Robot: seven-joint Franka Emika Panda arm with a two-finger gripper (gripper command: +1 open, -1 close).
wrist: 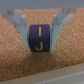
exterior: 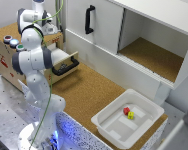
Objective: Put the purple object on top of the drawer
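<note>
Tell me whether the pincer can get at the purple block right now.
Probably yes: in the wrist view the purple block is already held above the cork between the pincer fingers, nothing blocking.

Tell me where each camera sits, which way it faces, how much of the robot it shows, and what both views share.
Exterior view: high and off the arm, looking down across the cork table, the drawer, the white cabinet and the white tray; the arm's white links show, the gripper is hidden.
Wrist view: on the wrist, looking down at the purple object between the gripper fingers.
Shared: only the cork surface; the purple object cannot be seen in the exterior view.
</note>
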